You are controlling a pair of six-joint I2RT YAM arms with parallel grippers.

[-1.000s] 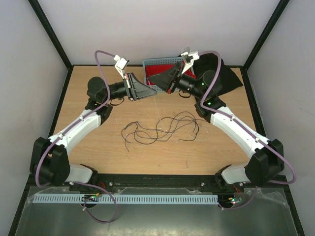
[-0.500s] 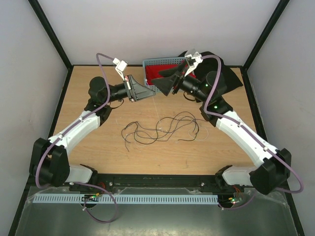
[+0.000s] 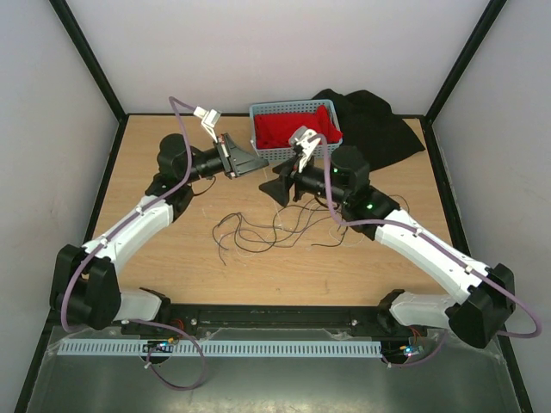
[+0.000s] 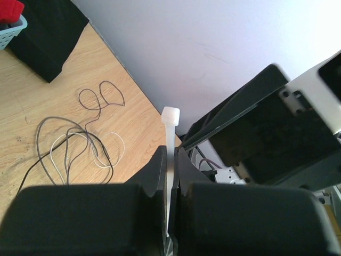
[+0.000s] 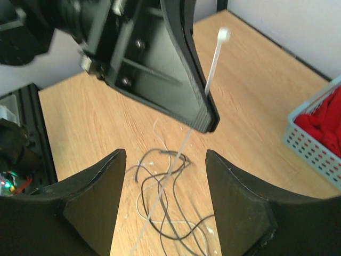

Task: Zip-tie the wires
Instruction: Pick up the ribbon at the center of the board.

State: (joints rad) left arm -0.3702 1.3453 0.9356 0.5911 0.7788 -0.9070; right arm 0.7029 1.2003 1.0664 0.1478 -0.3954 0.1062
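The wooden bench (image 3: pixel 155 258) is carrying all items. A black cloth (image 3: pixel 379 125) is lying in the far right corner. A blue basket (image 3: pixel 255 129) is sitting at the middle of the far edge, and it is holding a red cloth (image 3: pixel 284 129). The left gripper (image 4: pixel 170 160) is hanging above the bench just in front of the basket, with its fingers clamping the zip tie (image 4: pixel 170 128). The right gripper (image 5: pixel 165 157) is facing the left one from the right side, between the basket and the bench centre. Its fingers are standing wide apart and are gripping nothing. The wires (image 3: pixel 284 224) are lying loose at the centre of the bench, below both grippers, and are touching neither. The zip tie is projecting head first beyond the left fingertips. In the right wrist view its tail is running down across the gap between the right fingers, and contact with them cannot be determined.
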